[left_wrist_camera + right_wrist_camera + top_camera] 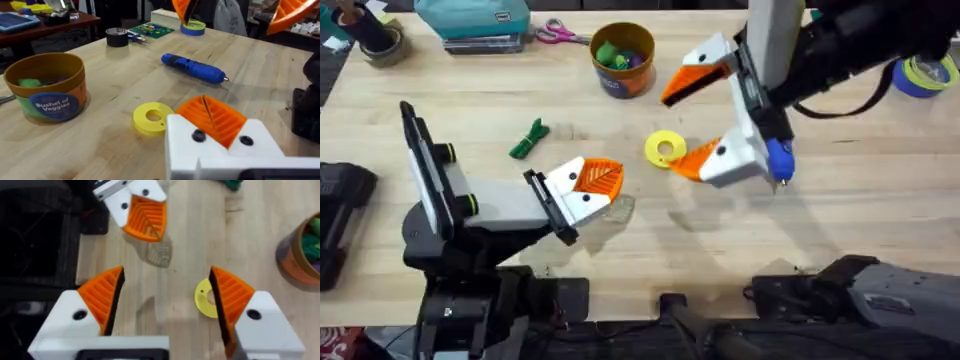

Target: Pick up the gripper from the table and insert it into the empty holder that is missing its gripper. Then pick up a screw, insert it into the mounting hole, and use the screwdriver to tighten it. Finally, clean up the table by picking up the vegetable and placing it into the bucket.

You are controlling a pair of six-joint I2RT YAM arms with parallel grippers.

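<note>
Your right gripper [165, 300] hangs wide open, holding nothing, over the yellow disc [665, 148]. Left gripper [588, 188] closed, nothing between. Left wrist cam shows the screwdriver [194, 67] lying flat; overhead shows the vegetable [529, 139] left of the bucket [622, 58].

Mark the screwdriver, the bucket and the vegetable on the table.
screwdriver [194, 68]: left wrist view, middle of its blue body.
bucket [623, 83]: overhead view, front wall with the label.
vegetable [529, 139]: overhead view, middle of its green length.
</note>
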